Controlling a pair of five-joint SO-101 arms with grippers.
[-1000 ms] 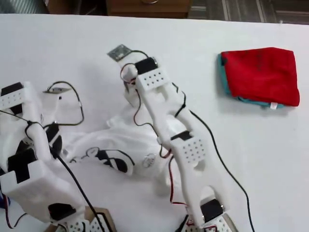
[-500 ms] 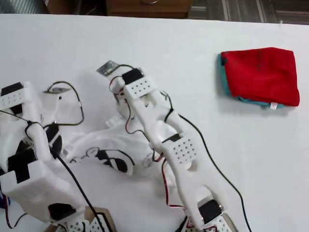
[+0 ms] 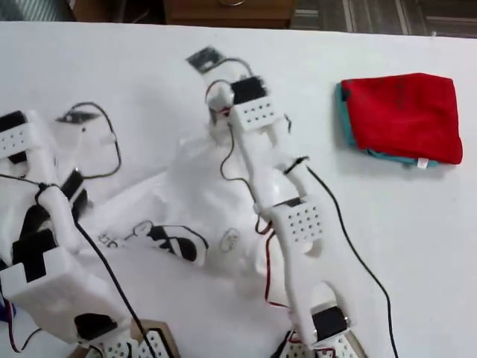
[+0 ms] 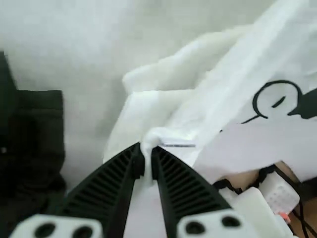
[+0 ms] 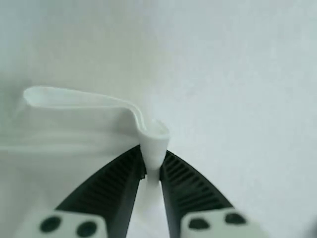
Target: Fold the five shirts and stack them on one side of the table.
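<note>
A white shirt (image 3: 194, 201) with a black printed figure lies crumpled on the table between the two arms. My left gripper (image 4: 147, 161) is shut on a fold of the white shirt (image 4: 163, 119) near its edge. My right gripper (image 5: 152, 166) is shut on another pinch of the white shirt (image 5: 74, 99), held near the shirt's far side in the high view (image 3: 220, 127). A folded red shirt (image 3: 402, 115) rests on a folded teal shirt (image 3: 346, 127) at the table's far right.
The white table (image 3: 112, 60) has free room along the far side and at the right front. Black and red cables (image 3: 350, 246) trail from the right arm across the table. A dark object (image 4: 29, 134) lies beside the left gripper.
The right arm swung left and then back right and farther away, pulling the shirt's edge with it. The left arm shifted slightly farther away. The shirt is more spread out.
</note>
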